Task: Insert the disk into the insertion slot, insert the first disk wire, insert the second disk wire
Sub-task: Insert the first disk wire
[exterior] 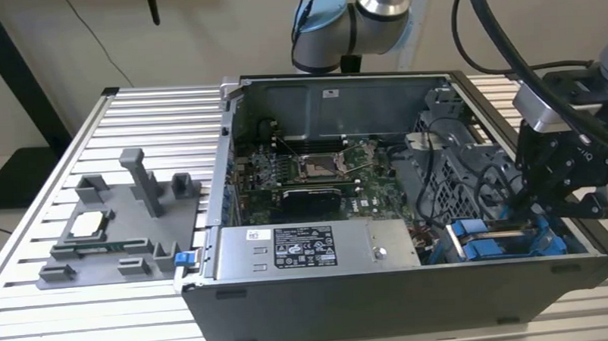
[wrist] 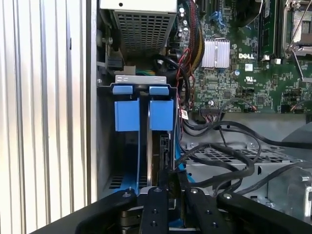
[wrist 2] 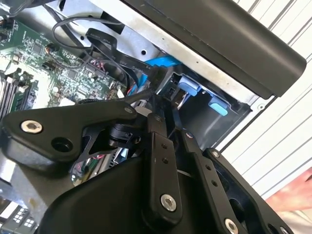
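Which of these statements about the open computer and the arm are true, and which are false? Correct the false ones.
1. The computer case lies open on a slatted table. True.
2. The gripper hangs over the grey fixture. False: it is inside the case, by the blue tabs.
3. Two blue tabs stand side by side. True.
4. A cooler covers the processor socket on the motherboard. False: the socket is bare.

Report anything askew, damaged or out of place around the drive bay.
Nothing looks damaged or spilled. The bright blue plastic disk carrier sits straight in its narrow bay. Loose black cables loop over the grey perforated metal cage beside it, near the black gripper.
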Controlling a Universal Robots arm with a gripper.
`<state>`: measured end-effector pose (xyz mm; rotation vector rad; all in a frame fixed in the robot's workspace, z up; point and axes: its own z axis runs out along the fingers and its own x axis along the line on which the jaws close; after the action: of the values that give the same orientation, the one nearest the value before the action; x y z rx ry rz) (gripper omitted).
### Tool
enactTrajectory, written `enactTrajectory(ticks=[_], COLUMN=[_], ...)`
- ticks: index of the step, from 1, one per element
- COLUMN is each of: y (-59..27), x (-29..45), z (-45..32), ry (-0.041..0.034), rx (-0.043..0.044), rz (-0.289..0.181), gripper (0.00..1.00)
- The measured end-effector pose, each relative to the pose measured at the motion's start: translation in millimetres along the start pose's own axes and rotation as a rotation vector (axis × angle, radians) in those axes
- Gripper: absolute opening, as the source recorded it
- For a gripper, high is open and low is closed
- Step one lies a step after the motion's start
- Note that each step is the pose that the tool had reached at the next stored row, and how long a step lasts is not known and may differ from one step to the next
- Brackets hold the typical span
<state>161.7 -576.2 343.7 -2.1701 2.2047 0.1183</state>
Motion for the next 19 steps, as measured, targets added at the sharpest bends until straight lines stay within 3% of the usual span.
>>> enactTrajectory(ticks=[14, 19], y=[-0.2, -0.2], x=[1.9, 2.0], z=[2.5, 3.8], ry=[-0.0001, -0.0036], rx=[0.0008, 0.0010], rz=[0.009, 0.013], gripper=[0.00, 0.00])
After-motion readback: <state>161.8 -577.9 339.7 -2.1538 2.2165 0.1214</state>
